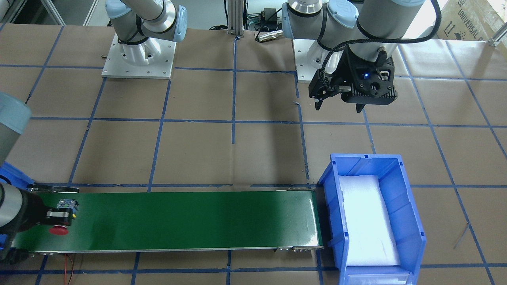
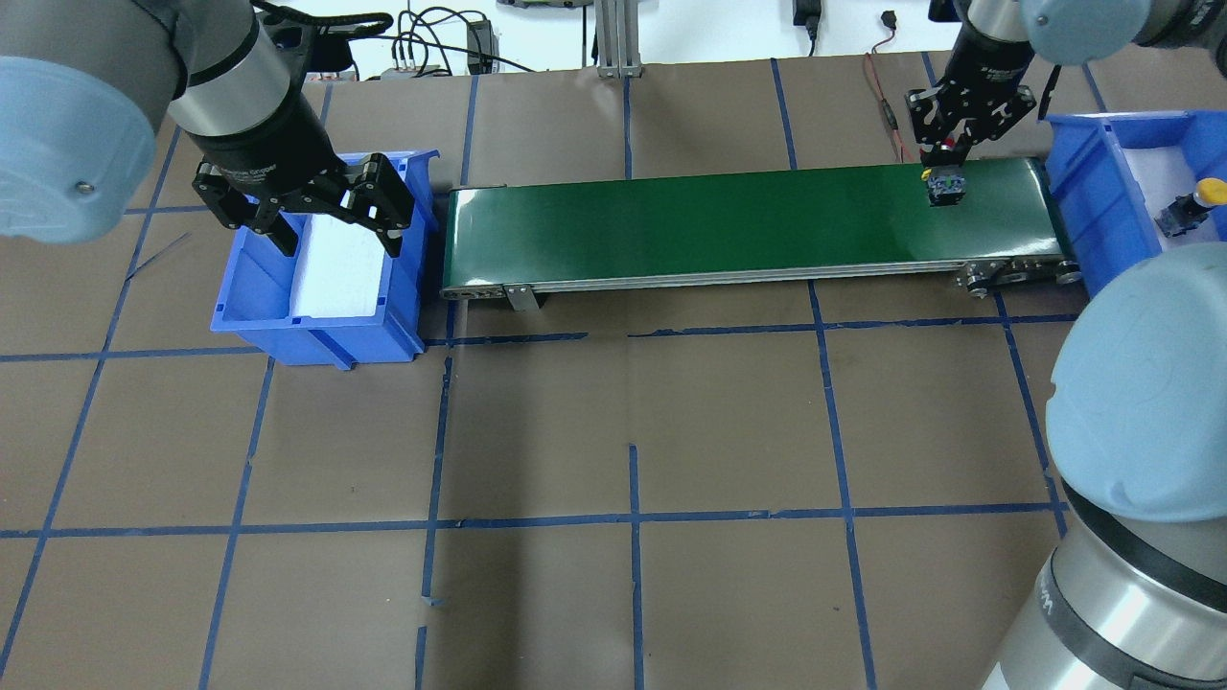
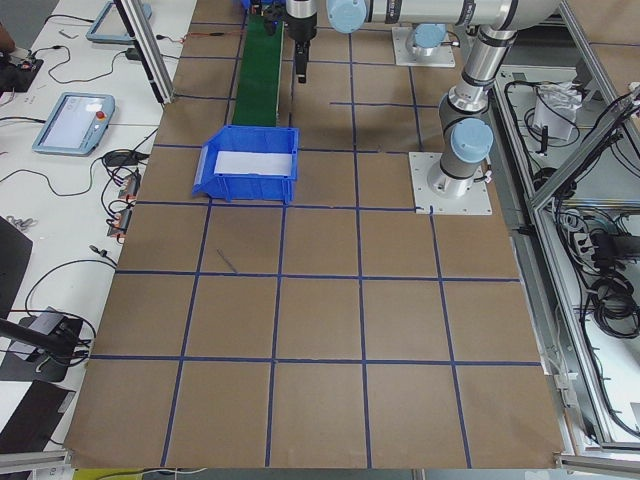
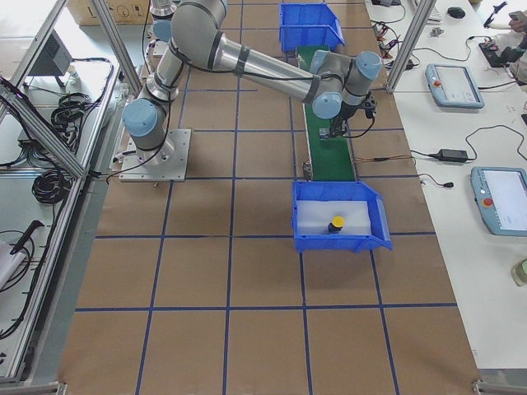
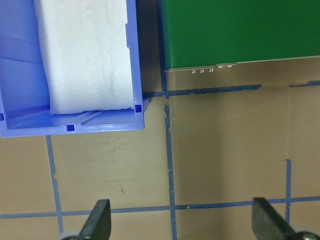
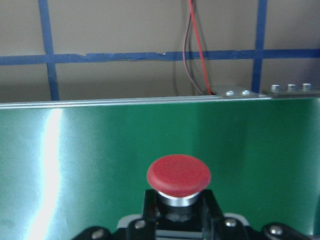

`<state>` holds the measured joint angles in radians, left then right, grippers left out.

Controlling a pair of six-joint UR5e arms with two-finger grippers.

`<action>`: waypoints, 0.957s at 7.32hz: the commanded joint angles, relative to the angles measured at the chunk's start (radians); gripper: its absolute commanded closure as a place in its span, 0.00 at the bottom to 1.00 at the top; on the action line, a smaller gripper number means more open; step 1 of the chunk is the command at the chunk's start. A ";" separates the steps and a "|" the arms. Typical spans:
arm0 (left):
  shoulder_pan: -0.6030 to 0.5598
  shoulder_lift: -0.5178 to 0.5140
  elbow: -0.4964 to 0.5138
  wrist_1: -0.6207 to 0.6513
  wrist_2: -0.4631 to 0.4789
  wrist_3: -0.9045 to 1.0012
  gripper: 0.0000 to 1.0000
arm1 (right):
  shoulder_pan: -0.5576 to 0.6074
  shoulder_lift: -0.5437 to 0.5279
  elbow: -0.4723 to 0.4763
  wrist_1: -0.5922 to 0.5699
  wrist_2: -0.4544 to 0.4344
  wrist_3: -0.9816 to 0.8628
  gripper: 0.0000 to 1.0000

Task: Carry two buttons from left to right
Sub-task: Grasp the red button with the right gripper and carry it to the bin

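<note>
Pinching the red button (image 6: 178, 175) by its black body, my right pincer (image 2: 944, 161) holds it at the end of the glossy green belt (image 2: 719, 220), beside the blue plastic bin (image 4: 366, 239) where the yellow button (image 4: 337, 223) lies on white foam. My left pincer (image 2: 338, 240) hangs spread beside the other foam-lined bin (image 2: 326, 340) on brown paper (image 2: 623, 422) gridded with blue tape (image 2: 729, 518).

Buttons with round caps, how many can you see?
2. The red-capped push button is in the right gripper, over the green conveyor belt. The yellow-capped push button lies in the blue plastic bin past the belt's end. None looks hidden.
</note>
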<state>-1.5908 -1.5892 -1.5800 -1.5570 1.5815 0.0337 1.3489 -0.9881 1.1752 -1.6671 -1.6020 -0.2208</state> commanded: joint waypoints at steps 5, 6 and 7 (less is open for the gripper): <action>0.000 0.000 -0.002 0.000 0.000 0.000 0.00 | -0.322 0.064 -0.146 0.009 -0.031 -0.545 0.93; 0.000 0.000 -0.002 0.000 0.000 0.000 0.00 | -0.333 0.091 -0.143 0.007 -0.012 -0.548 0.93; 0.000 0.000 0.000 0.000 0.000 0.000 0.00 | -0.335 0.120 -0.143 0.000 -0.012 -0.548 0.92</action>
<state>-1.5908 -1.5892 -1.5811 -1.5570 1.5815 0.0337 1.0232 -0.9039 1.0299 -1.6609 -1.6258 -0.7627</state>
